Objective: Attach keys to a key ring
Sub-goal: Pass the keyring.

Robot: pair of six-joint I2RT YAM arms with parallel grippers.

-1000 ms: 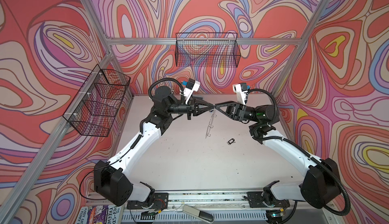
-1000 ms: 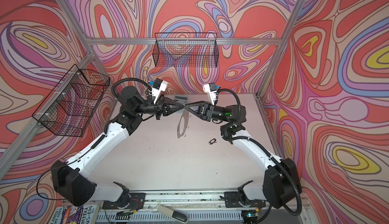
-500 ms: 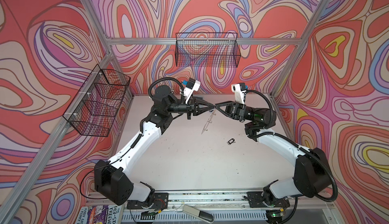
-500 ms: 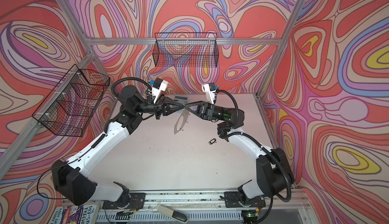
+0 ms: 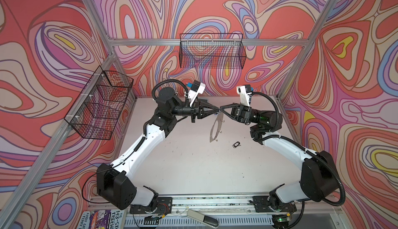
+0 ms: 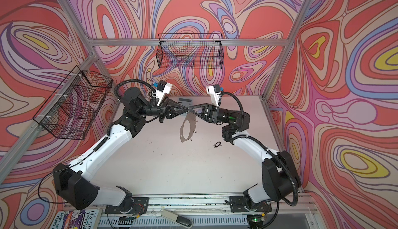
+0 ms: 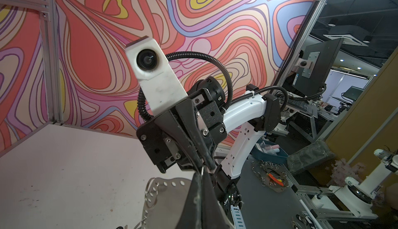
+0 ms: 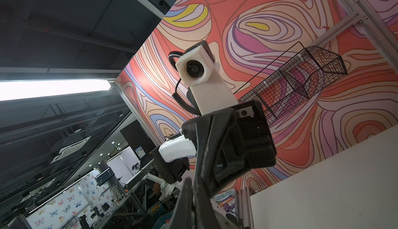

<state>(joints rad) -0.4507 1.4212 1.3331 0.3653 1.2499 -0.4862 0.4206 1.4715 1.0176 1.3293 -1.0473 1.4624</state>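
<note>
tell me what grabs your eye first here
Mid-air over the far half of the table, the left fingers and right fingers meet tip to tip, both shut on the top of the dangling key ring. The keys lie alone on the table near the right arm. Loud swirl-patterned walls enclose it.

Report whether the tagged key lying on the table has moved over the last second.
No. The keys lie at the same spot on the table, no nearer the front rail than before.

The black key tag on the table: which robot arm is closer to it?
Right. The right arm bends just beside the tag; the left arm is across the hanging key ring.
</note>
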